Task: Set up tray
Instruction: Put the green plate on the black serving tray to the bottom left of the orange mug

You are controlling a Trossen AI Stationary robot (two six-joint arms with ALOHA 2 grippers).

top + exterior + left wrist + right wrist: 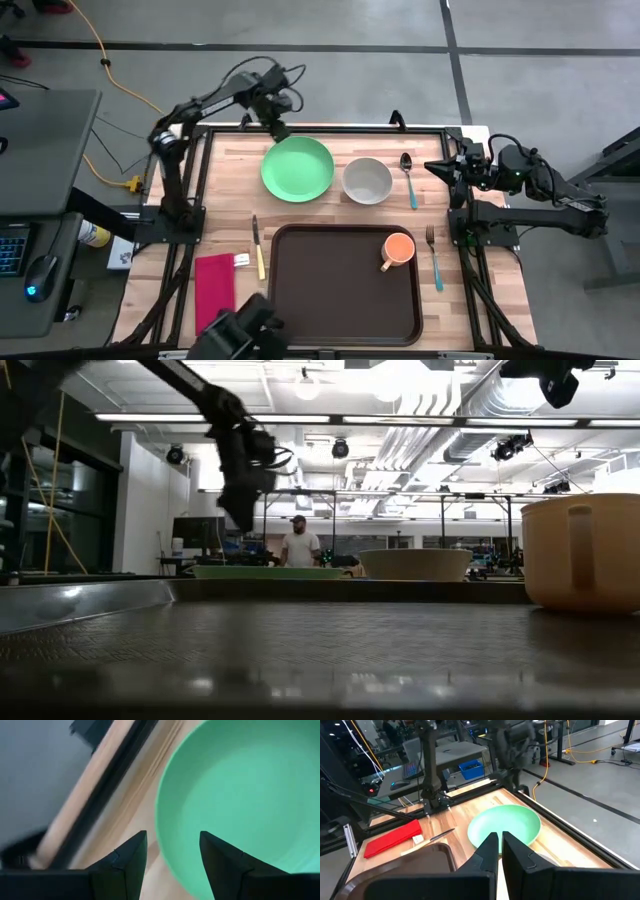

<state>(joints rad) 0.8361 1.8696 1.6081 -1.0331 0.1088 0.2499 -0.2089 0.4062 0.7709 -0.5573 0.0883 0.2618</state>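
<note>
On the table's near side the tray (345, 285) holds only an orange mug (398, 248); plate, bowl and cutlery lie outside it. We hold our left gripper (279, 131), fingers spread, at the green plate (297, 168) rim; right gripper (436, 165) waits shut.

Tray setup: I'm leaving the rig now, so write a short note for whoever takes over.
Left end effector: open, above the far-left rim of the green plate, rim not yet gripped.
Right end effector: shut, empty, waiting above the table's right side.
Tray: near centre of the table.
Done: orange mug stands in the tray's far-right corner.
Left: plate, white bowl, spoon, fork, knife and red napkin all lie on the table outside the tray.
</note>
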